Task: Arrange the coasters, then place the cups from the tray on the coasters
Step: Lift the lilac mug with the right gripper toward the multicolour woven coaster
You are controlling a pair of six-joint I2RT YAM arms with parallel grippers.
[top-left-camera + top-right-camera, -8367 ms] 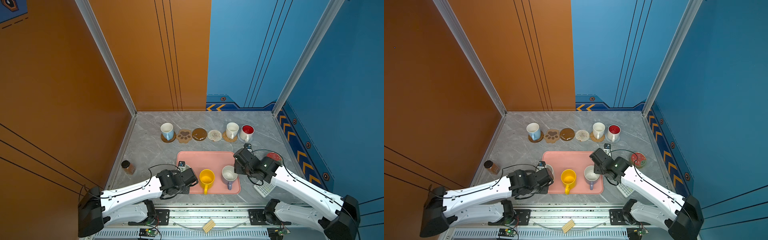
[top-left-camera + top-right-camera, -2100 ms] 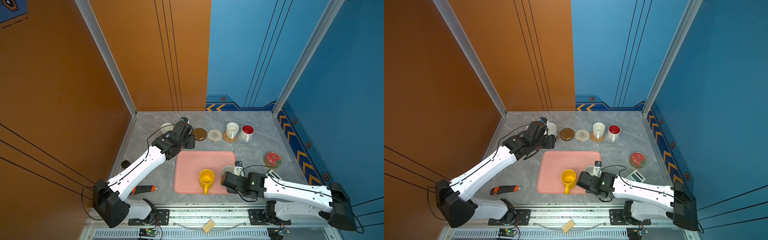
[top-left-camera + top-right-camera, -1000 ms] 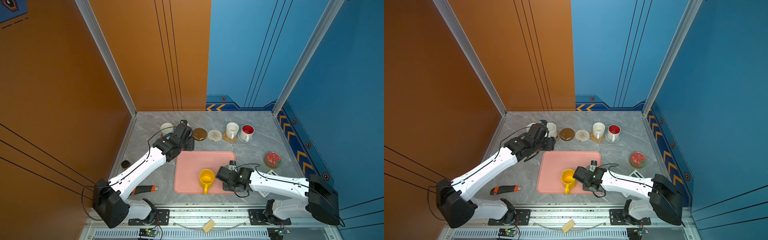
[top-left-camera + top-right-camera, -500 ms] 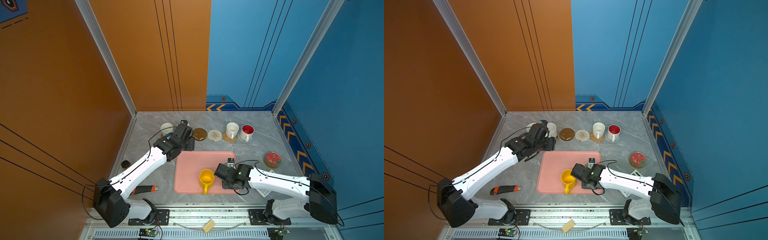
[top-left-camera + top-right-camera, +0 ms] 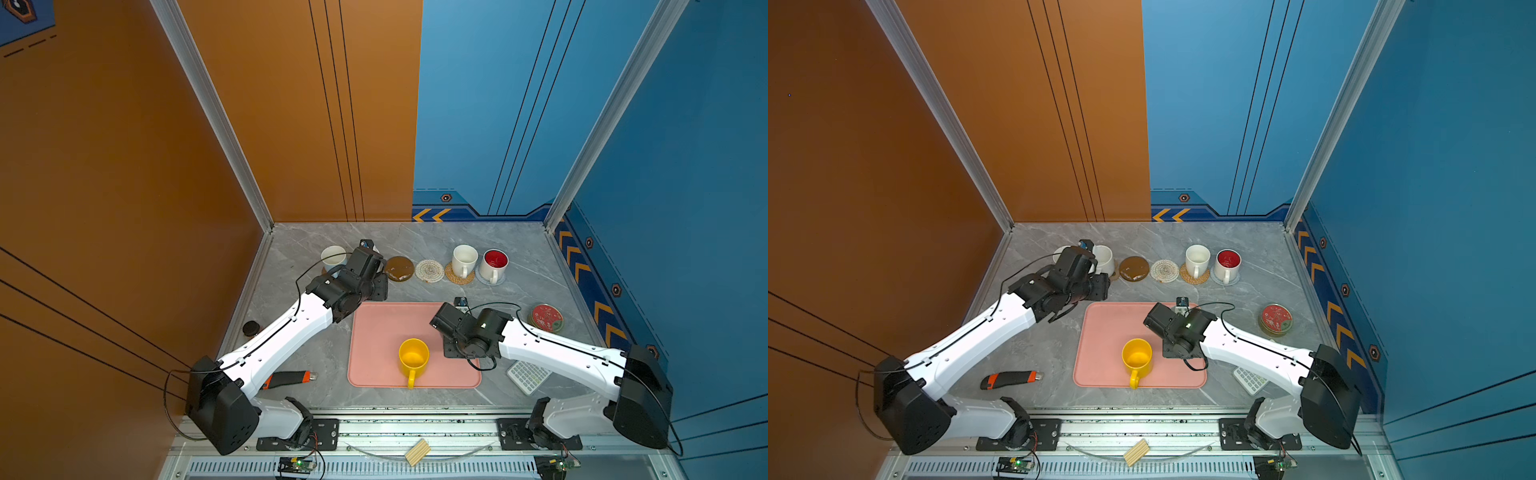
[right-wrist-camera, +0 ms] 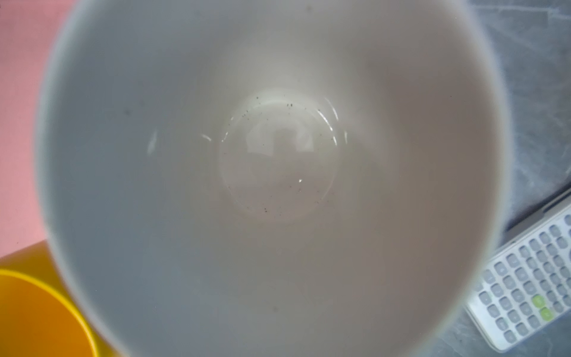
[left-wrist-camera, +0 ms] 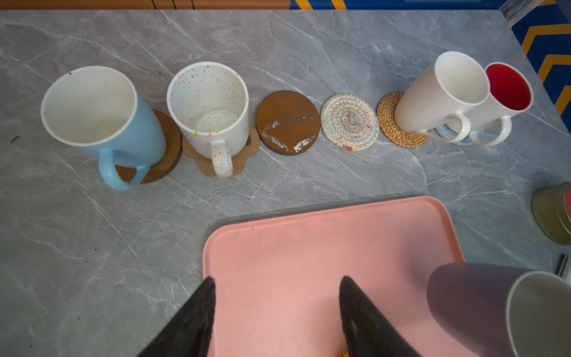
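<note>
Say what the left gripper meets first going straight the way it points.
Most likely the pink tray, near its far left corner: bare tray shows between the fingers of the open left gripper. Depth is unclear, so the table beside that rim is possible.

No words or numbers can be read anywhere. Yellow arrow marks (image 5: pixel 432 215) are painted on the blue wall strip behind the table (image 5: pixel 528 257), and more are seen along its right side. The keys of the white calculator (image 6: pixel 525 287) are too blurred to be read.
</note>
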